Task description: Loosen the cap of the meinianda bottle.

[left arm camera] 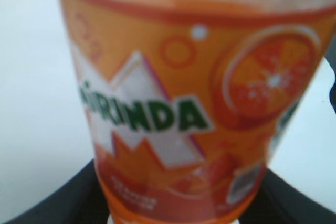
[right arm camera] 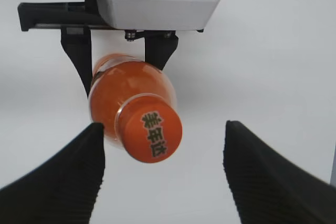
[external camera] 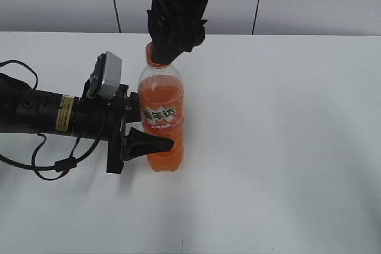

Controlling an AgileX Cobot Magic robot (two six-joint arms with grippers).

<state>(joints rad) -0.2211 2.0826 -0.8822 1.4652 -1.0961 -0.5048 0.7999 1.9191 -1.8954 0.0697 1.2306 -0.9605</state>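
Left end effector [external camera: 156, 130] reaches in sideways, clamping the upright bottle [external camera: 161, 117] of orange drink; right end effector [right arm camera: 163, 169] hangs spread wide over the cap [right arm camera: 153, 135].

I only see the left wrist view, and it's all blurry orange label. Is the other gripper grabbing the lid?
Observer: No. The right gripper is open, with its fingers on either side of the cap and not touching it.
Operator: Is my gripper holding the bottle?
Observer: Yes. The left gripper clamps the meinianda bottle low on its body.
Operator: Is it standing up?
Observer: Yes. The exterior view shows it upright on the white table.
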